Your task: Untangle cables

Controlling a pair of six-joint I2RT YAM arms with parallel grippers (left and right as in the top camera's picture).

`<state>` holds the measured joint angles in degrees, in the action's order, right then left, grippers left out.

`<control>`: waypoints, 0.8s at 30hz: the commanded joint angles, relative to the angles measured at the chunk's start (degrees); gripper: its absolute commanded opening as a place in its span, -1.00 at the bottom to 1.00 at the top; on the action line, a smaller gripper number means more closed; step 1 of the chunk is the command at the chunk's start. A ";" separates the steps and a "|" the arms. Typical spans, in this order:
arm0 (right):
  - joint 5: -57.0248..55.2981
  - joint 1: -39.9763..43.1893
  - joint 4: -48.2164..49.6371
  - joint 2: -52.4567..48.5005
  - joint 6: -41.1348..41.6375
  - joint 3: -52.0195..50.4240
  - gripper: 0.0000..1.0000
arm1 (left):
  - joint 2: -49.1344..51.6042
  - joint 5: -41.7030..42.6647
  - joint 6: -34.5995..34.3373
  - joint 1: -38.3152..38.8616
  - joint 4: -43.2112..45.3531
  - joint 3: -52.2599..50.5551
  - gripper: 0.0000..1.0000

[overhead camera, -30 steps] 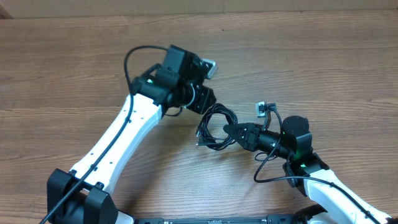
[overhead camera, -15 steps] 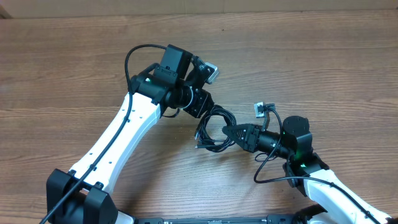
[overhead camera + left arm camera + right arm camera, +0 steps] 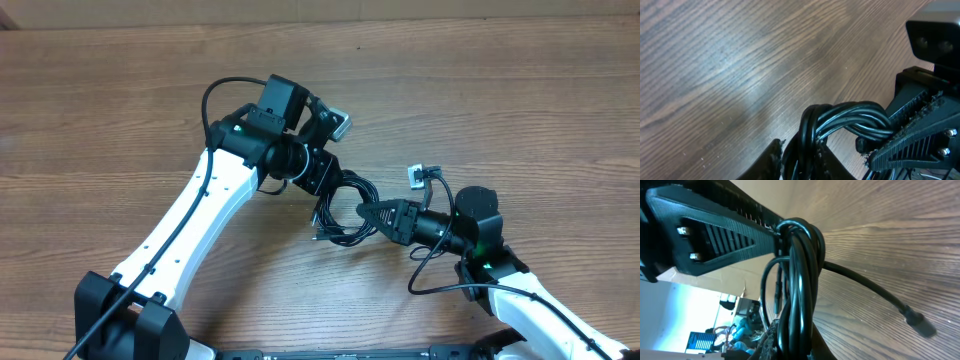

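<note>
Evidently the coiled cables (image 3: 340, 205) sit between the arms over the counter (image 3: 500, 90). The left end effector (image 3: 325, 183) and right end effector (image 3: 366, 212) are each clenched on opposite sides (one plug end (image 3: 917, 320) trails free), presumably to tease loops apart.

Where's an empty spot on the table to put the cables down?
Bare wood runs along the far edge of the table, beyond both arms, and on the far left beside the left arm. It is crowded in the middle, where the left gripper and right gripper meet at the cables.
</note>
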<state>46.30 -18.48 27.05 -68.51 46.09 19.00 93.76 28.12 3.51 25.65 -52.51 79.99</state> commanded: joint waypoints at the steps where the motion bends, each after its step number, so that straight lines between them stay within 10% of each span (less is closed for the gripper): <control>1: 3.58 -0.26 2.58 0.24 0.39 0.85 -0.92 | 0.59 0.85 1.25 0.68 -0.26 0.74 -0.75; 19: 18.08 -0.26 26.14 0.24 3.58 0.85 -0.92 | 5.27 4.55 1.22 0.72 2.23 0.72 -0.92; 24: 18.12 -0.26 33.24 0.24 8.22 0.85 -0.92 | 5.27 -6.43 -6.49 0.72 3.43 0.74 -0.91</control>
<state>56.55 -17.58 53.30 -70.48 53.10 17.98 96.86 36.29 2.98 26.26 -50.11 81.32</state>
